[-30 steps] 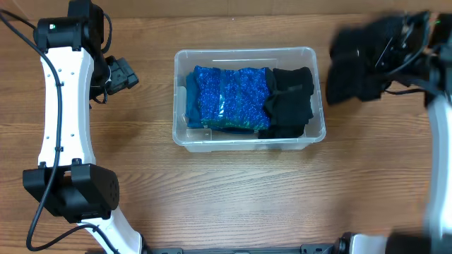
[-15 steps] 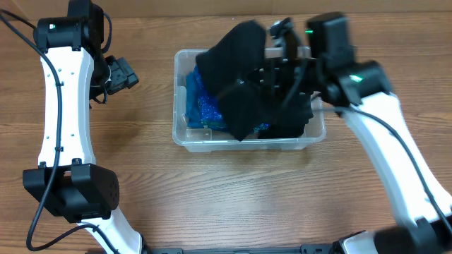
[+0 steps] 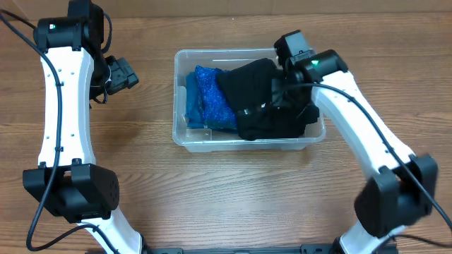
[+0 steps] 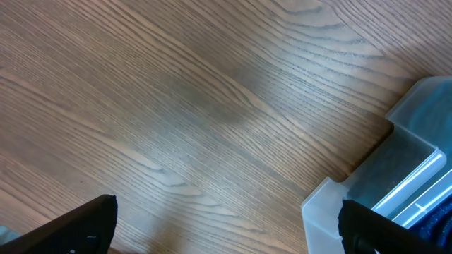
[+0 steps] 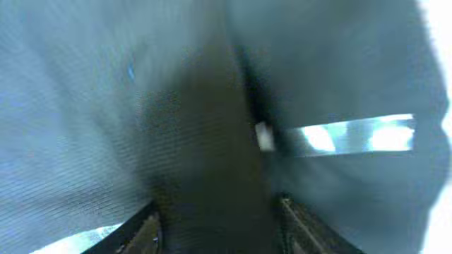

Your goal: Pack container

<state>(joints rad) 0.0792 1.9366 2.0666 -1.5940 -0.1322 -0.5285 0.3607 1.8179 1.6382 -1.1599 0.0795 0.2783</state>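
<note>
The container (image 3: 212, 143) sits mid-counter (image 3: 212, 197). It holds a blue garment (image 3: 210, 99) at its left, with a black garment (image 3: 254, 106) draped over the middle and right. The right gripper (image 5: 220, 215) is down inside it, pinching a fold of the black cloth. The left gripper (image 4: 224, 212) hovers well left of the container, spread wide over bare wood.
</note>
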